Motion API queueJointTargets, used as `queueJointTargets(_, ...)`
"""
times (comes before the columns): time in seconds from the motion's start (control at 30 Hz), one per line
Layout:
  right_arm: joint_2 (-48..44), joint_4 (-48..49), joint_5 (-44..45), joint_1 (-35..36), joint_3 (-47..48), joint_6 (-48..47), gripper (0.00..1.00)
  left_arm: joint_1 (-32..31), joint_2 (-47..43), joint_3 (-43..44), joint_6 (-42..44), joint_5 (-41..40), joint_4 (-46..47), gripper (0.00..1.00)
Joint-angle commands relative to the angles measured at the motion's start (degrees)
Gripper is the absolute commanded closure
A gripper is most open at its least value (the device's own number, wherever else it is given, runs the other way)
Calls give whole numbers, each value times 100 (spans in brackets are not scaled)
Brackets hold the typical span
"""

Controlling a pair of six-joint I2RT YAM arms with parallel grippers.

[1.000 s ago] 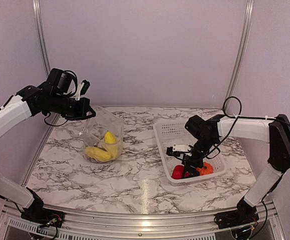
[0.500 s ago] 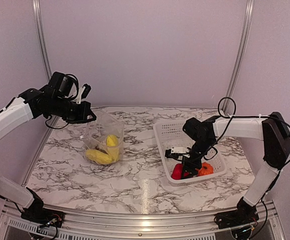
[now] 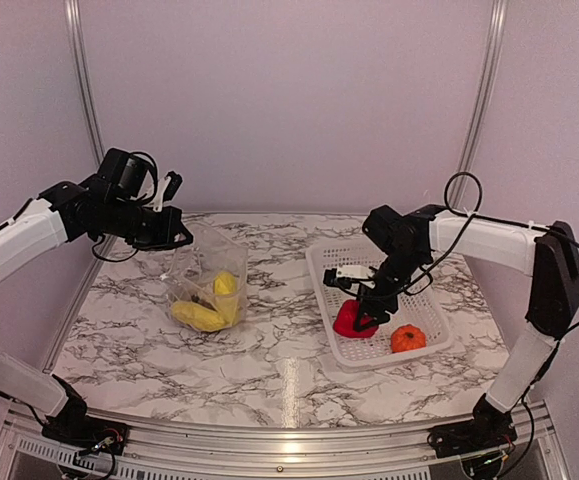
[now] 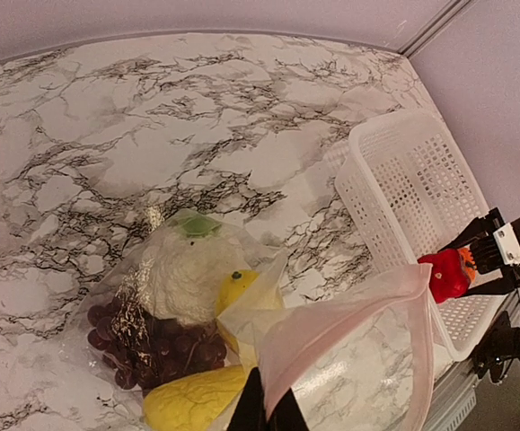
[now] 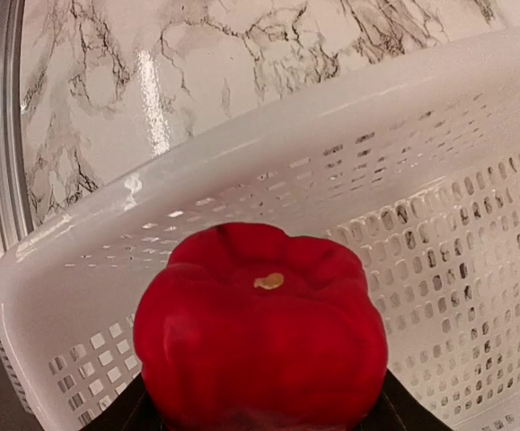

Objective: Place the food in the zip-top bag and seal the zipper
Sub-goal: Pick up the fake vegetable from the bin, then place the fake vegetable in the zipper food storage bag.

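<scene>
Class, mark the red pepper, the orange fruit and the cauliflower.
red pepper (image 5: 260,332): right wrist view, middle of its red body.
orange fruit (image 3: 406,338): top view, its upper side.
cauliflower (image 4: 188,274): left wrist view, its white florets.

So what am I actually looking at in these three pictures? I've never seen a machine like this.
These are two robot arms bolted to a marble table. The wide picture comes from a fixed camera above and behind them. The other two come from small cameras, one on each wrist. The left arm pinches the edge of a clear zip-top bag in its jaws, holding the mouth up. Inside the bag lie a toy cauliflower, purple grapes and two yellow pieces. The right arm holds a red pepper in its jaws over a white basket, where an orange fruit lies.
</scene>
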Motion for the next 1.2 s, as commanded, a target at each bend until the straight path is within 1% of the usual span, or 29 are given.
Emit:
queueJointTargets(0.0,-112,-392,-194,-39,809,17,43,-19,-195,-142,8,21,207,100)
queueJointTargets(0.23,45,-306,-782,20,2006,150,44,-19,-131,-172,-113,65,269,100)
queueJointTargets(0.33,140,-218,-881,245,2531,250,44,-19,-87,-82,-122,75,217,100)
queueJointTargets(0.43,229,-110,-809,617,3037,300,44,-19,-88,-39,-126,55,226,100)
queueJointTargets(0.6,474,193,-822,1116,3696,453,46,-19,-68,-34,-104,21,231,100)
queueJointTargets(0.77,927,416,-1016,1301,4500,719,46,-19,-34,60,-105,66,153,100)
queueJointTargets(0.83,1062,556,-1093,1322,4637,799,46,-19,-30,131,-96,70,90,100)
queueJointTargets(1.0,1119,1249,-1343,1328,4551,1039,46,-19,-98,165,-134,65,45,100)
queueJointTargets(1.13,1301,1598,-1520,1345,4693,1278,44,-19,-138,176,-165,64,22,100)
queueJointTargets(1.17,1368,1656,-1612,1352,4759,1357,42,-19,-136,171,-173,70,15,100)
